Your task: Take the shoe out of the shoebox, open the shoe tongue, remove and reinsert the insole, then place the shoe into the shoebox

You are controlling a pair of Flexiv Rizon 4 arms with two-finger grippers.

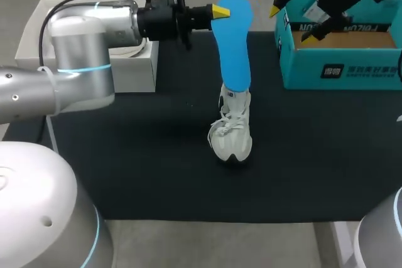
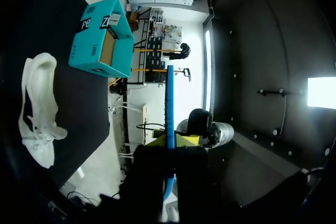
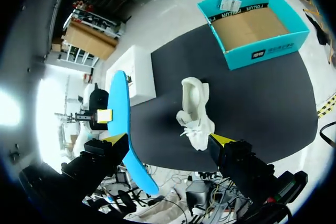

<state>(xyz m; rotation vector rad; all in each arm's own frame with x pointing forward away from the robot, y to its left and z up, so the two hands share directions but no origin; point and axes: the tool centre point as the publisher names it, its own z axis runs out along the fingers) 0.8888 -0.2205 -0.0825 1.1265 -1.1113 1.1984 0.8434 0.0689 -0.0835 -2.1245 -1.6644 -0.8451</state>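
Now the left hand [image 1: 222,12] is clenched on the top end of the blue insole [image 1: 233,48], high in the air over the far side of the black mat [image 1: 125,155]. In the left wrist view the insole shows as a thin blue strip pinched between the two yellow tips. It hangs down, and its low end is in the air, clear of the white shoe [image 1: 231,135].

The shoe stands near the middle of the mat, with its toe toward the near edge. A wide stretch of mat lies to its left, to its right and in front of it.

The teal shoebox [image 1: 342,70] sits at the far right edge of the mat, open side up, well apart from the shoe. The right hand [image 1: 292,24] hangs over the shoebox's left end with its fingers spread wide, holding nothing. A white box [image 1: 135,67] sits at the far left edge of the mat, under the left arm.

Counted up: one shoe, one insole, one shoebox, one white box and two hands.
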